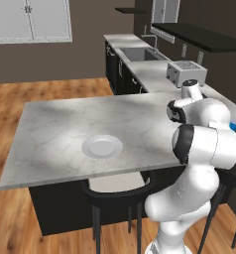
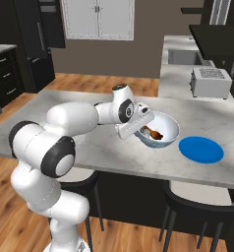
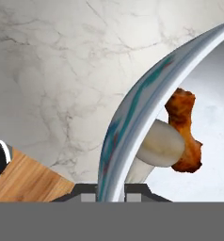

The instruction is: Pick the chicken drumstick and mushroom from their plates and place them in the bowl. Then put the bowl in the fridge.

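Both food items already sit in the bowl (image 2: 160,132): hand view shows the chicken drumstick (image 3: 183,129) and the mushroom (image 3: 160,149) lying touching each other on the bowl's inner white surface. The white plate (image 1: 102,147) is bare on the worktop (image 1: 60,129), the blue plate (image 2: 201,149) is bare too, just beside the bowl on its right. So the pick-and-place half looks done.

The tool (image 3: 111,195) is pressed together on the bowl's rim, one tip outside the patterned wall, one inside, the wall running between them. In the right base view the hand reaches down at the bowl's near-left edge. Bowl looks seated on the worktop, maybe slightly tipped toward the hand, can't tell for sure.

Left to do, as I judge it: lift the bowl without spilling, carry it to the fridge (image 2: 38,44), which stands far left at the back of the right base view, door appears shut. Door state needs sorting before the bowl can go in. Roughly past halfway, transport stage just starting
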